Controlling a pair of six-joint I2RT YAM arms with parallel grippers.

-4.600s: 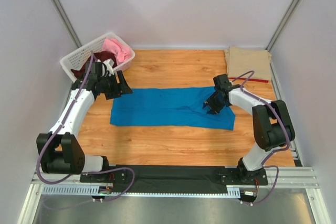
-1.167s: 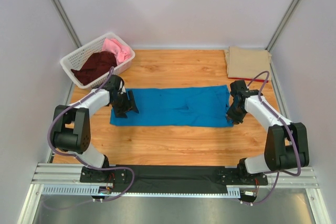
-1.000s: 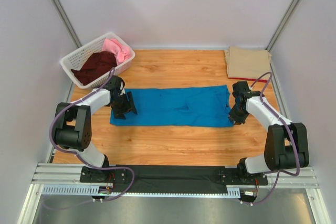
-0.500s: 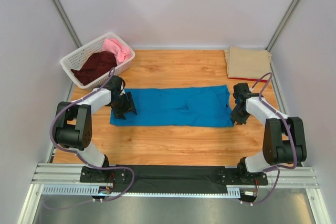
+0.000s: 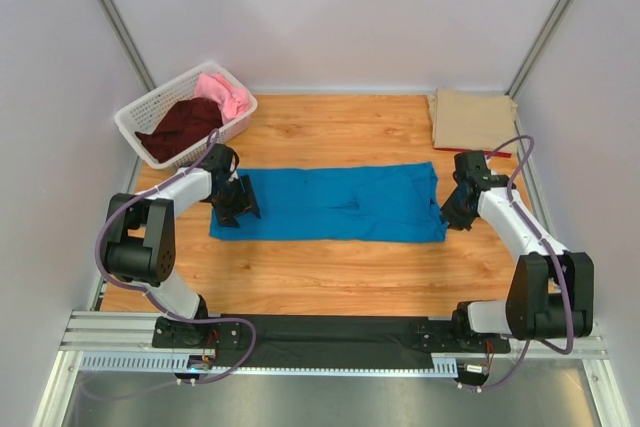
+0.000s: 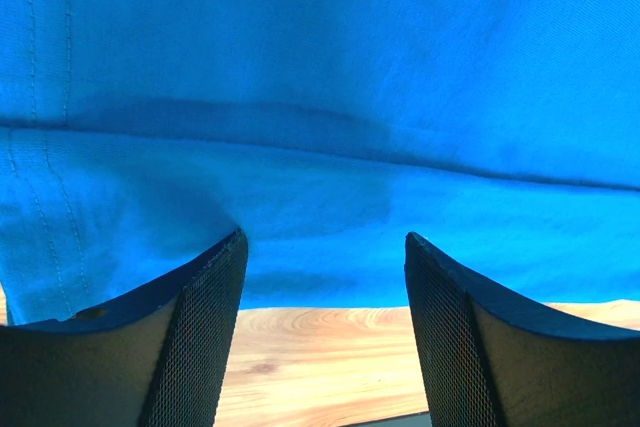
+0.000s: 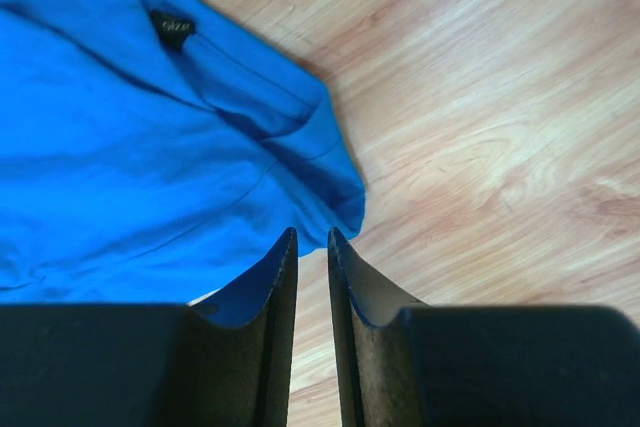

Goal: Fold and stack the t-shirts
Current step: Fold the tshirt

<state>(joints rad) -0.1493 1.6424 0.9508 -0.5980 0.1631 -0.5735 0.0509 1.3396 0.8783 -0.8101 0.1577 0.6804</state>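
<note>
A bright blue t-shirt (image 5: 330, 205) lies folded into a long flat band across the middle of the wooden table (image 5: 340, 272). My left gripper (image 5: 240, 207) hovers low over its left end, jaws open wide; the left wrist view shows blue cloth (image 6: 320, 67) ahead of my left gripper (image 6: 325, 238) and bare wood between the fingers. My right gripper (image 5: 455, 215) sits just off the shirt's near right corner (image 7: 340, 202). In the right wrist view my right gripper (image 7: 311, 232) has its fingers only narrowly apart, with nothing between them. A folded tan t-shirt (image 5: 472, 119) rests on a red one (image 5: 497, 153) at the back right.
A white lattice basket (image 5: 130, 122) at the back left holds a dark maroon t-shirt (image 5: 180, 125) and a pink one (image 5: 225, 95). Grey walls close in the table on three sides. A black neck label (image 7: 172, 27) shows on the blue shirt.
My right gripper has slid right, off the shirt's right edge onto bare wood. My left gripper has stayed at the shirt's left end. The blue shirt has not moved.
</note>
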